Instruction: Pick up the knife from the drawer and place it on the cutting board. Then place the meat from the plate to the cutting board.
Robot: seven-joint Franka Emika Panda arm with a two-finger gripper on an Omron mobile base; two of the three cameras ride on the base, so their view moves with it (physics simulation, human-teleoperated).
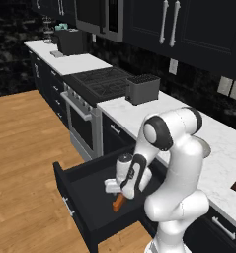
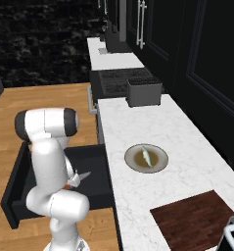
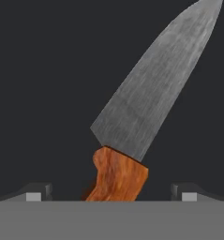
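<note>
Drawer point(image 1: 85, 200): pulled open from the black cabinet run below the counter, dark floor exposed, small silver bar handle on its front panel. My arm reaches down into it.

Knife point(image 3: 146, 117): lies flat on the drawer floor. In the hand view the orange handle sits low and centre, the silver-grey blade runs up and to the right, its tip at the top edge. In the left base view a bit of orange handle point(image 1: 119, 202) shows just below my hand; in the right base view the pointed blade point(image 2: 81, 175) pokes out beside my arm.

My gripper point(image 3: 111, 193): jaws spread wide, one finger tip on each side of the handle, neither touching it. Nothing is held.

Stove point(image 1: 102, 79): dark, set in the counter beyond the drawer.

Dark box point(image 1: 142, 89): stands on the white marble counter point(image 2: 187, 147), next to the stove.

Plate point(image 2: 160, 159): round, on the counter, close beside the drawer.

Meat point(image 2: 146, 156): pale elongated piece, lies at the plate's centre.

Cutting board point(image 2: 192, 218): dark reddish-brown, flat on the counter near the plate, bare.
</note>
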